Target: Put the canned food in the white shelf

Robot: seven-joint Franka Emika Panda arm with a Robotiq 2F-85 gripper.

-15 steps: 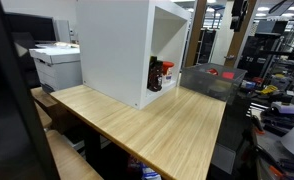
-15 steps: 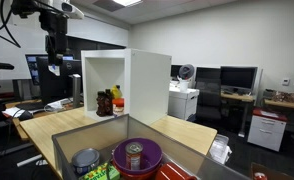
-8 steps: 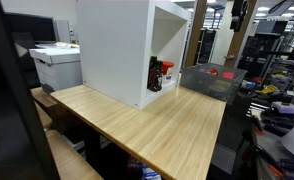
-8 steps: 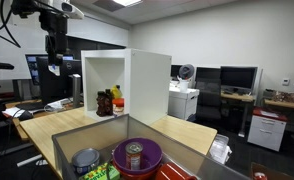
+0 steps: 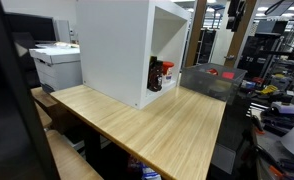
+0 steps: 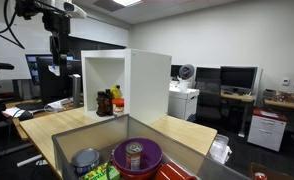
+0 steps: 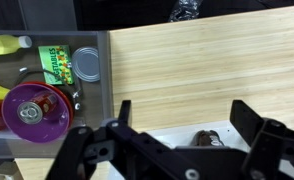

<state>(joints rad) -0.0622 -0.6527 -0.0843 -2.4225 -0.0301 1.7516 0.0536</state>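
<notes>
The white shelf [image 5: 115, 45] is seen unchanged in an exterior view, the tool [image 6: 56, 62] is found unmoved at upper left in an exterior view, and in the wrist view it [image 7: 182, 110] is shown open and empty, the can [image 7: 87, 65] left in the bin [image 7: 109, 75] at upper left, so pickup is judged pending.

- Dark letters are seen on a green packet [image 7: 53, 63] in the wrist view, in the grey bin [image 7: 106, 62] at the left. They read 'VEGETABLES'.
- Labels are seen on the bottles [image 6: 107, 101] in the white shelf [image 6: 147, 85] in both exterior views. They are too small to be read.
- No other word, number or sign can be read.
</notes>
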